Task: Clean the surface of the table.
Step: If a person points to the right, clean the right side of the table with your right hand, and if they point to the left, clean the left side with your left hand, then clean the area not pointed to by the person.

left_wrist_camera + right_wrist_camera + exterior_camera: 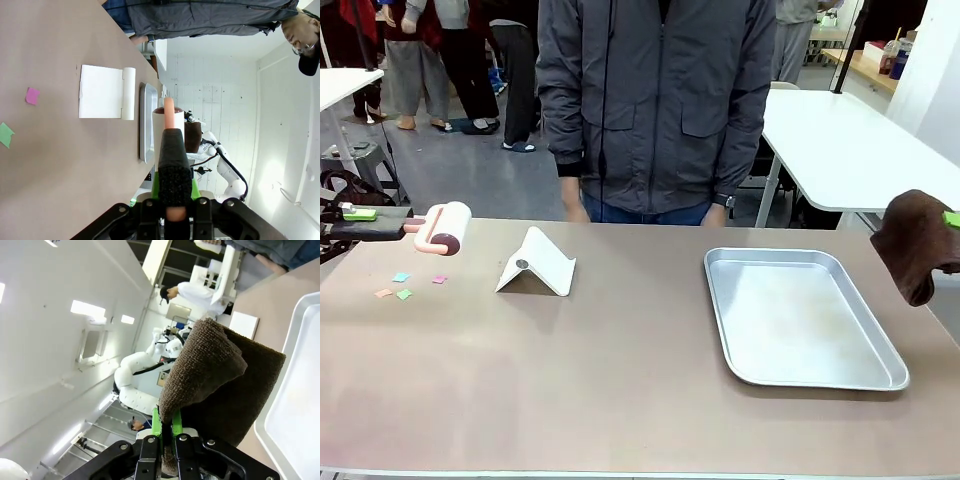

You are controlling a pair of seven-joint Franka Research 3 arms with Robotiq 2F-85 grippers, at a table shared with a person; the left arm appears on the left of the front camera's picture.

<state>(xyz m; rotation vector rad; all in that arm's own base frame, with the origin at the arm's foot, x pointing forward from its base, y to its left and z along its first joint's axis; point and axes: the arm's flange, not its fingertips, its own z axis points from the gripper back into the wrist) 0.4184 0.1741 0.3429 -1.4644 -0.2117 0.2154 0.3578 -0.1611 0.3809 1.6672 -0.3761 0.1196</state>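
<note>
Front: worktop [620, 370] spans the frame, paper scraps [402, 285] at its left end near left gripper [380, 222] | Left wrist: that gripper is clamped tight on a pink roller handle [169, 112] | Right wrist: right gripper [165, 422] pinches a brown cloth [225, 385], tray [295, 405] beyond.

- floor [470, 170]: grey, smooth, dull sheen.
- white-topped table [850, 150] at the right on white legs; a second white top [340, 85] at the left edge.
- grey plastic stool [360, 160] below the left top.
- wooden bench [865, 68] far back right, bottles [892, 55] on it.
- back wall [210, 85]: white, marked off in squares, seen from the left wrist.
- oblong lit panels [87, 308] in a plain white surface, seen from the right wrist; light bright and even.
- several people [450, 60] stand at the back left.
</note>
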